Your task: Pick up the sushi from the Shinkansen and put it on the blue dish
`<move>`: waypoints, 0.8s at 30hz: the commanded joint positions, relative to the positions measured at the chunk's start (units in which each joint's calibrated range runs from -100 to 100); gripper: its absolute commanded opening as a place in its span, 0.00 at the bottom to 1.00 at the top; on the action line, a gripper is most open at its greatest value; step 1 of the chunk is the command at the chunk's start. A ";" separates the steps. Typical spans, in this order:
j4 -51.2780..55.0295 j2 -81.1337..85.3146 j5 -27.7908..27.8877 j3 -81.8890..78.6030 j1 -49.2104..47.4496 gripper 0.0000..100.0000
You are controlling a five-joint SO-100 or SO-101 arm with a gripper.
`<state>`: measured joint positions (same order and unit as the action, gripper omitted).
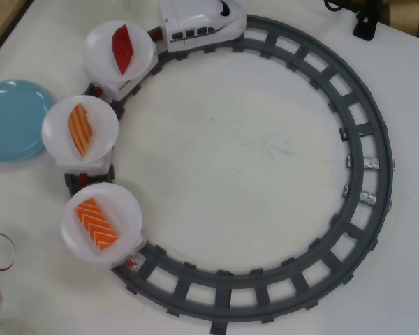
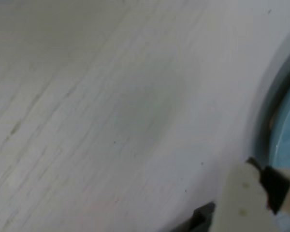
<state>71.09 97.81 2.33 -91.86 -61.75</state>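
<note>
In the overhead view a dark grey plastic ring of toy track lies on the white table. The white toy bullet train sits at 12 o'clock, pulling three cars with round white dishes. The bright orange striped sushi piece lies on the last dish, at 8 o'clock. A dark red piece and a paler orange piece ride ahead. The shiny round light-blue plate waits at 9 o'clock, outside the ring — touching nothing. The wrist view is blurry; a pale claw part shows, and I cannot tell if it is wide or narrow.
</note>
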 commanded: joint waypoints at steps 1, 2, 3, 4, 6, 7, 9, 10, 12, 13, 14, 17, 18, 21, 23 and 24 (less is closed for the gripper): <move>1.31 0.12 -0.03 -0.93 0.48 0.03; 1.31 0.12 -0.03 -0.93 0.48 0.03; 1.14 0.12 0.03 -0.66 0.48 0.03; 1.05 0.12 0.29 0.15 0.48 0.03; 1.22 0.12 0.34 2.32 0.48 0.03; 1.22 0.04 0.34 3.67 0.48 0.03; 1.39 -0.05 0.34 5.92 0.48 0.03; 1.39 -0.05 0.34 7.01 0.48 0.03; 1.48 -0.13 0.34 8.81 0.48 0.03; 1.56 -0.13 0.34 9.71 0.48 0.03; 1.73 -0.21 0.34 10.97 0.48 0.03; 3.85 -0.21 0.23 13.86 0.48 0.06; 4.19 -0.21 0.13 14.58 0.66 0.08; 3.94 -0.30 0.13 16.47 4.53 0.12; 3.60 -1.21 0.29 17.11 6.64 0.14; 3.60 -2.37 0.29 17.65 7.52 0.15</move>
<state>75.04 97.47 2.48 -78.13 -57.01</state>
